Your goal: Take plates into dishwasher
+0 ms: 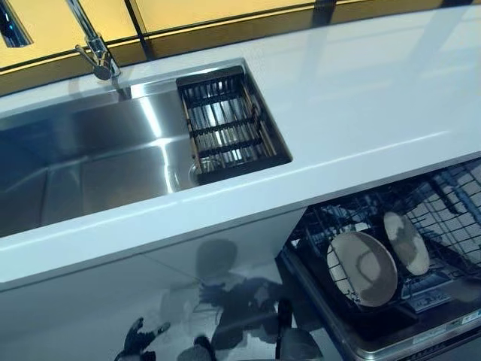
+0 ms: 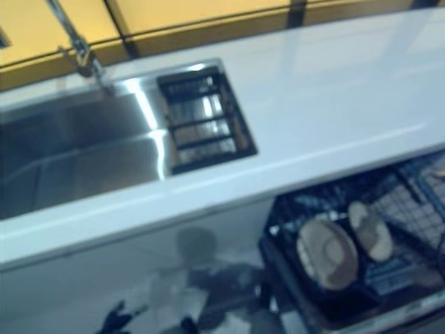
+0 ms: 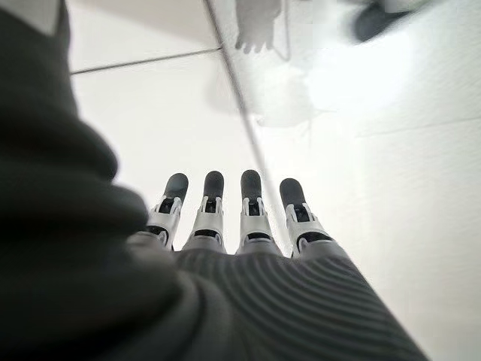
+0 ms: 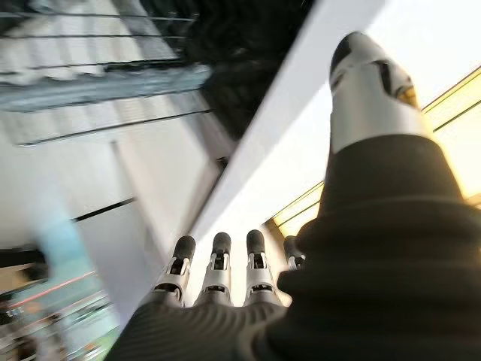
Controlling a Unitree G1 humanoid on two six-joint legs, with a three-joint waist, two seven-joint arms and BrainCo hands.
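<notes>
Two round beige plates stand upright in the pulled-out dishwasher rack (image 1: 451,203) at the lower right, under the counter edge: a larger one (image 1: 362,267) in front and a smaller one (image 1: 406,242) just behind it. Only my left hand shows in the eye views. In the left wrist view my left hand (image 3: 213,203) has straight fingers and holds nothing, with white surface past it. My right hand (image 4: 219,263) also has its fingers and thumb straight and empty, below the white counter's edge (image 4: 285,128).
A long white countertop (image 1: 361,98) runs across the view. A steel sink (image 1: 90,158) with a faucet (image 1: 94,45) is set in it at the left. A dark wire basket (image 1: 225,124) sits in the sink's right end. Glossy white cabinet fronts (image 1: 113,301) lie below.
</notes>
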